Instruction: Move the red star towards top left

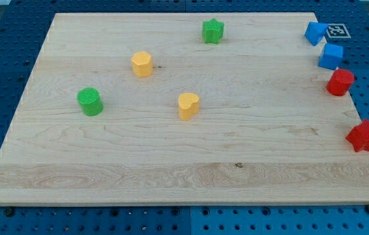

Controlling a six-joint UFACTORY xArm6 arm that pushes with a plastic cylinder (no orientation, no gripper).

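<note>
The red star [365,136] lies at the view's right edge, half off the wooden board [184,170], a little below mid-height. My tip does not show clearly; only a thin dark sliver shows at the view's far right edge, just right of the red star.
A red cylinder [340,82] sits above the star at the board's right edge. A blue cube [331,57] and a blue block [315,32] lie above it. A green star [213,31] is at top middle. A yellow hexagon [142,64], a yellow heart [188,105] and a green cylinder [90,102] lie mid-board.
</note>
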